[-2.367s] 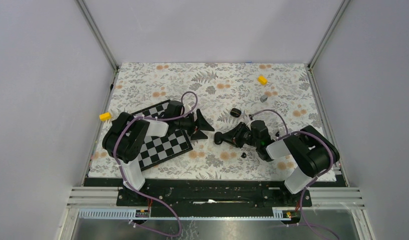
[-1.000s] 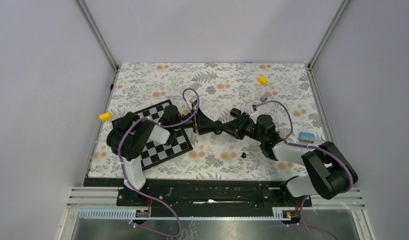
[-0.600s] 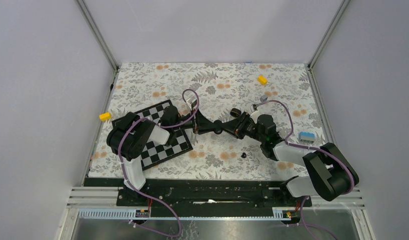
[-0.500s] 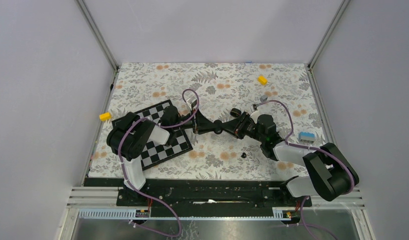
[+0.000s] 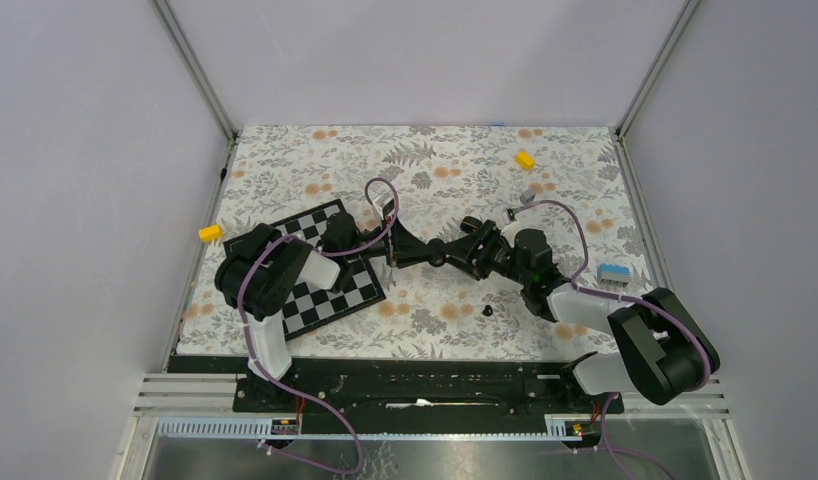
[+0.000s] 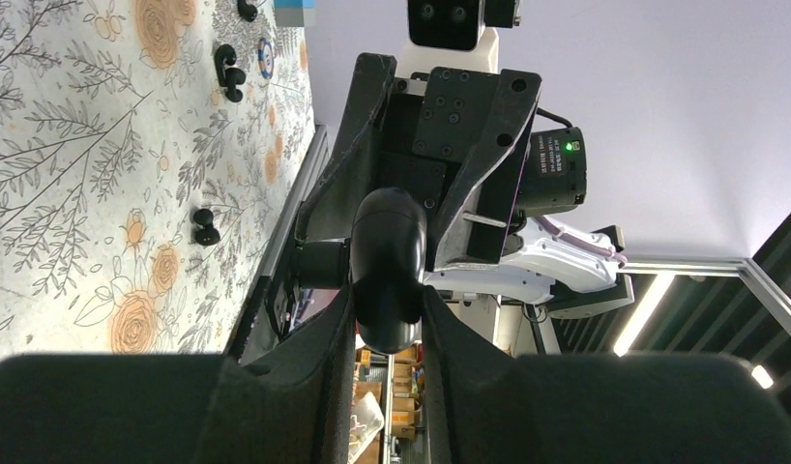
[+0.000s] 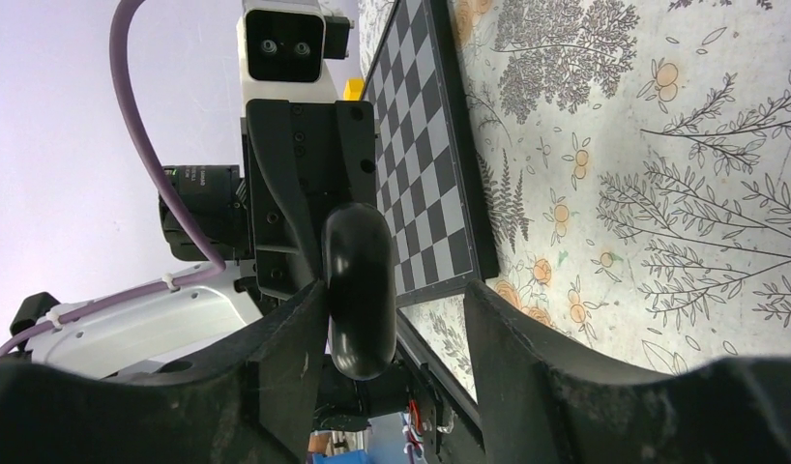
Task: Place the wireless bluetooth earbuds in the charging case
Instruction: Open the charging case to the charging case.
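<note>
R gripper (image 7: 395,302) now wider round case (image 7: 358,290)

Top view: the case (image 5: 440,257) is mostly buried between left claw (image 5: 431,256) and right claw (image 5: 454,250). The bud (image 5: 488,310) on the surface (image 5: 435,160) is just a speck. Left wrist cam chops a black bit (image 6: 247,10) at the top edge.

Black-and-white arms (image 5: 270,275) trailing purple cables (image 5: 380,190) (green LED (image 6: 570,146) lit on one).

No word, brand or number can be read anywhere; a small label (image 6: 556,164) on the right arm's wrist housing bears white print too fine to make out; a second label (image 7: 200,177) on the left arm's housing is just as illegible.
</note>
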Controlling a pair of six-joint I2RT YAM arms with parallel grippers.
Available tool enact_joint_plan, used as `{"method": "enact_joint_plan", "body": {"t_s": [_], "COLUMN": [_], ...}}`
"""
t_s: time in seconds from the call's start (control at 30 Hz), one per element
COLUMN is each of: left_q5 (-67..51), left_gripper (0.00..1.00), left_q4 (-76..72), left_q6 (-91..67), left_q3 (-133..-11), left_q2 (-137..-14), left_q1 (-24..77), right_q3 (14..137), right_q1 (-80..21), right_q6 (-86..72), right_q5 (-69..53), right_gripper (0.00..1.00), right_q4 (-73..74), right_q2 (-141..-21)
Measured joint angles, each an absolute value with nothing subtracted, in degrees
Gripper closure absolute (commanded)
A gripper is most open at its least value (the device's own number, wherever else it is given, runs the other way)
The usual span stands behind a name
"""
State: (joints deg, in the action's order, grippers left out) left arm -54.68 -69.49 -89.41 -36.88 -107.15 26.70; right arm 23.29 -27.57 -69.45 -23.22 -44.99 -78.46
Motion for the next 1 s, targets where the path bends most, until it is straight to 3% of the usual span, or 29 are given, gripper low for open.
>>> {"method": "enact_joint_plan", "body": {"t_s": [0.47, 0.67, 1.0], "left_q5": [-55.24, -55.42, -53.91], "left_gripper": [1.00, 1.00, 1.00], "left_q4": [-74.24, -71.57, -35.44], "left_q6": [-91.98, -90.19, -67.11], "left_q3": [-36.91, -36.99, -43.86], "left_q2": [-107.09, -106.02, -98.56], "left_q1": [26.44, 26.46, 26.46], "right_q3": [20.03, 20.16, 32.23], "right_q1": [-26.70, -26.68, -26.61], "right_q6": [-67.07, -65.47, -50.59], "right_q5": [-18.65, -17.67, -3.60], "right_gripper": [0.42, 0.36, 0.33], "right_q4": [-35.20, -31.11, -2.68], "right_q2": [-75.59, -73.23, -59.55]}}
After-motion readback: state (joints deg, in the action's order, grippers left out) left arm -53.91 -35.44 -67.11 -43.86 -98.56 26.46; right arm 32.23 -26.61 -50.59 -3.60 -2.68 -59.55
